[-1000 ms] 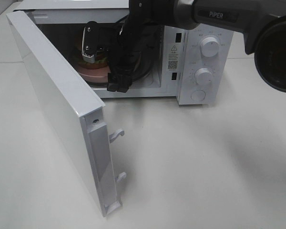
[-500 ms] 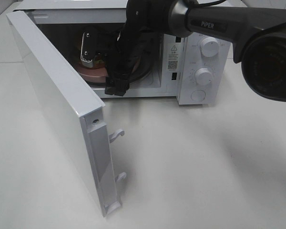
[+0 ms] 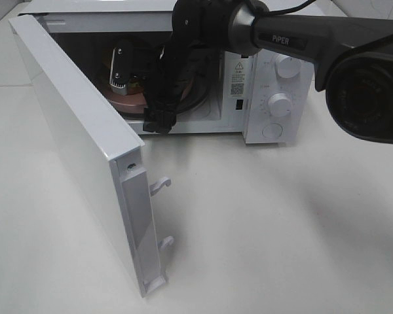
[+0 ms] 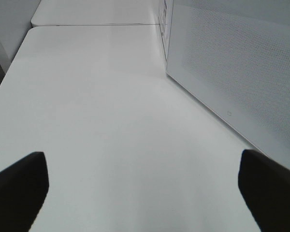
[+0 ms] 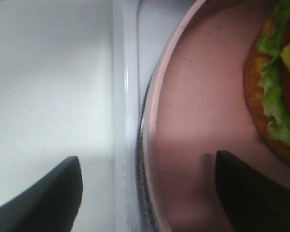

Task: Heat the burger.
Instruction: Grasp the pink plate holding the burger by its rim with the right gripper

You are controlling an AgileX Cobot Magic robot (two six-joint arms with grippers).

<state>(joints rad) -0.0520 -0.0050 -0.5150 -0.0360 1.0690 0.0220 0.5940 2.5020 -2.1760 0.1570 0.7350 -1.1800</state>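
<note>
At the left of the high view, the white flat microwave door (image 3: 78,150) stood swung wide toward you. Your left gripper (image 4: 142,188) hung near the door's dotted panel over the bare white tabletop (image 4: 87,96), its fingers spread wide with nothing between them. A careless sweep there could have knocked the door. In the upper middle, your black right arm (image 3: 183,72) reached into the oven cavity. There the small round burger with green lettuce and yellow cheese (image 5: 275,92) sat on the round pink plate (image 5: 198,111). The right gripper (image 5: 147,188) had its fingers apart, one on each side of the plate's rim, gripping nothing. Withdrawing low could have snagged that rim and dragged the plate and burger out. Shutting the door too soon would have struck the arm. At the right, the two white round dials (image 3: 280,104) had your right arm passing just above the upper one.
</note>
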